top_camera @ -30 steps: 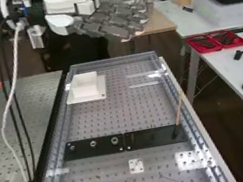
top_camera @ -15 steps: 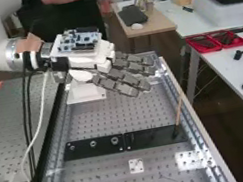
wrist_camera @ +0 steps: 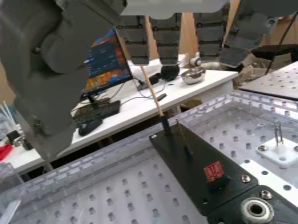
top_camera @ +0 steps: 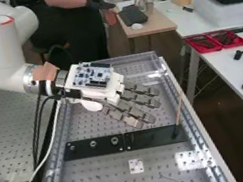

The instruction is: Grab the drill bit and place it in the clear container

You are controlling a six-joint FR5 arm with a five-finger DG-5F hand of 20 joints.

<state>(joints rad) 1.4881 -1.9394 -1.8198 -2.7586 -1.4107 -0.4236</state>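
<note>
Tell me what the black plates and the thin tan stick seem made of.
Black plates: a dark, smooth satin surface suggests coated metal, though plastic is possible. Tan stick: probably bare wood, going by its pale brown, matte shaft.

You are in a robotics lab: robot arm (top_camera: 4, 53) with exposed circuit board (top_camera: 92, 75), perforated table (top_camera: 8, 134) at left, computer monitor (wrist_camera: 106, 62).

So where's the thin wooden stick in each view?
High view: the stick is right of centre, rising at a slant from the black plate's right end, beside the tray's right wall.
Wrist view: the stick has its foot near the picture's middle and runs up past the hand's fingers, the white desk behind.
Shared landmark: that black plate, with the stick's foot at one end.
</note>
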